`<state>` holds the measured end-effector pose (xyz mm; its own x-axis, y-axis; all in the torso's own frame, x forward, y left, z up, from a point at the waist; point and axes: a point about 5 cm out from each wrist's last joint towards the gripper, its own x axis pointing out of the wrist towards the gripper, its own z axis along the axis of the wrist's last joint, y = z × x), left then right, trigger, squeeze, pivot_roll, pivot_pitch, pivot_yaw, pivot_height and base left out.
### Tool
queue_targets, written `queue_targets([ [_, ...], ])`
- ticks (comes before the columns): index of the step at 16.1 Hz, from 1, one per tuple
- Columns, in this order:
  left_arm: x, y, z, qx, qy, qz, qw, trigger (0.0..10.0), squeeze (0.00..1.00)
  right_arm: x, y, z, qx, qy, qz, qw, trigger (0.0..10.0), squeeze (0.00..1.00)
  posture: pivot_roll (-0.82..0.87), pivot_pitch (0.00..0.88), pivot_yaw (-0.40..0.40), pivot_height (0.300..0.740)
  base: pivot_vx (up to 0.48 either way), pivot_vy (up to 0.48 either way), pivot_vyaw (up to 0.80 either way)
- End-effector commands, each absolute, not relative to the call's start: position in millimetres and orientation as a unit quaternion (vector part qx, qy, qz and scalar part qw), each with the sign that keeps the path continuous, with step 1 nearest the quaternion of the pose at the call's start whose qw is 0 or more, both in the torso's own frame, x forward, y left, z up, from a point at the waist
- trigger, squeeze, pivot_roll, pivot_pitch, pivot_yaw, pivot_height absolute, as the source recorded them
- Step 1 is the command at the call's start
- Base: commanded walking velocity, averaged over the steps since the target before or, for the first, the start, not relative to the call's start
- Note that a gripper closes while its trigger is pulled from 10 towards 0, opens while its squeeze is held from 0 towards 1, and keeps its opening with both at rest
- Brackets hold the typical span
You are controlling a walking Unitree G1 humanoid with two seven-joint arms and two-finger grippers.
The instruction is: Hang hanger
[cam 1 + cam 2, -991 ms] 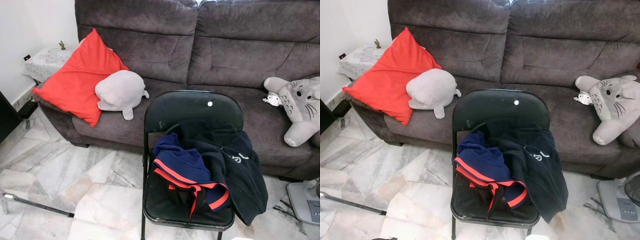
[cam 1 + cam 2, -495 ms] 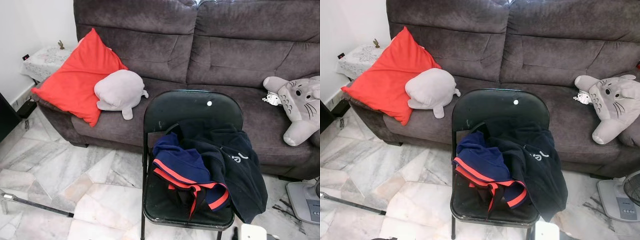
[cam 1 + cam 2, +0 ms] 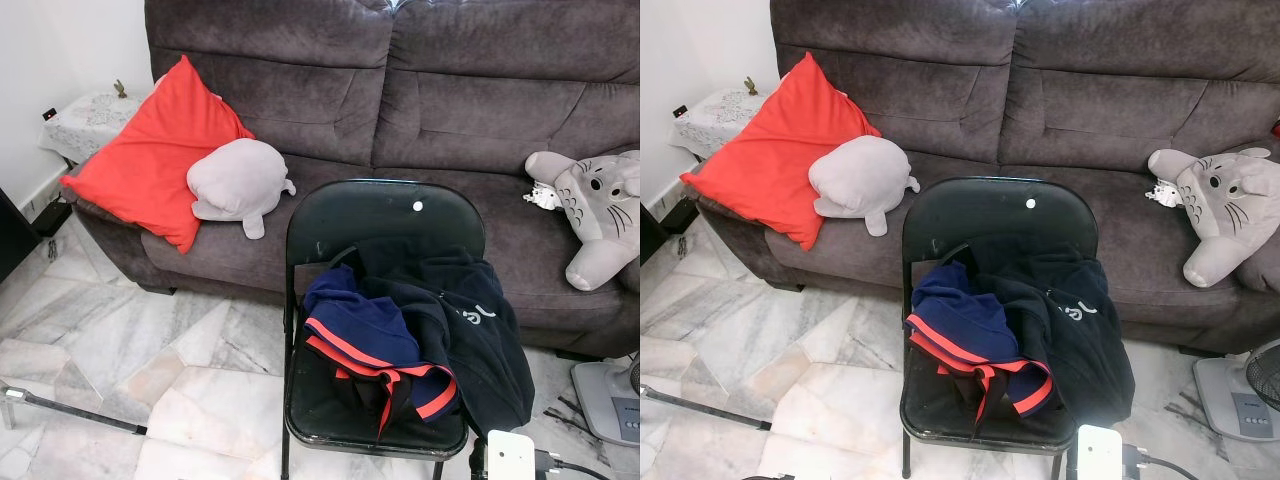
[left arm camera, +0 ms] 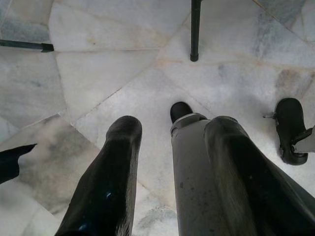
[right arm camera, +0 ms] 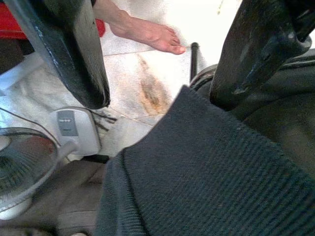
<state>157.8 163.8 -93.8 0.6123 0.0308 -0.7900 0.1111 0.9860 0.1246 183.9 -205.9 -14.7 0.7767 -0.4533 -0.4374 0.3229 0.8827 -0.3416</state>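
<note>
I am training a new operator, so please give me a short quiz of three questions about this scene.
1. True or false: the dark navy jacket lies on the black folding metal chair.
2. What lies beside the red square cushion on the grey fabric sofa? A) grey round plush toy B) book C) hanger
3. Fill in: the right gripper is ____ (open/shut).
Key: 1 true; 2 A; 3 open.

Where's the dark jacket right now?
In the head views the dark jacket is heaped on the black folding chair before the sofa, spilling over the seat's right edge, beside the navy and red garment.
</note>
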Motion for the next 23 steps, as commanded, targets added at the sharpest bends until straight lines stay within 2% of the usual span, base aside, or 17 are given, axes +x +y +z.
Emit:
queue_targets([
  [1,125,156,-108,0.068,0.500,-0.037,0.863,10.0,0.00,178,-208,-19,-0.133,0.269,-0.216,0.929,10.0,0.00,-0.09,0.161,-0.010,0.721,0.000,0.000,0.00],
  [7,125,156,-108,0.070,0.500,-0.040,0.862,10.0,0.00,177,-220,-6,-0.172,0.215,-0.279,0.920,10.0,0.00,-0.09,0.153,-0.008,0.721,0.000,0.000,0.00],
  [15,124,155,-108,0.069,0.501,-0.043,0.861,10.0,0.00,192,-221,-15,-0.193,0.204,-0.263,0.923,10.0,0.00,-0.08,0.136,-0.011,0.721,0.000,0.000,0.00],
  [23,125,156,-108,0.071,0.500,-0.042,0.862,10.0,0.00,203,-236,-15,-0.212,0.185,-0.296,0.913,10.0,0.00,-0.07,0.138,-0.004,0.721,0.000,0.000,0.00],
])
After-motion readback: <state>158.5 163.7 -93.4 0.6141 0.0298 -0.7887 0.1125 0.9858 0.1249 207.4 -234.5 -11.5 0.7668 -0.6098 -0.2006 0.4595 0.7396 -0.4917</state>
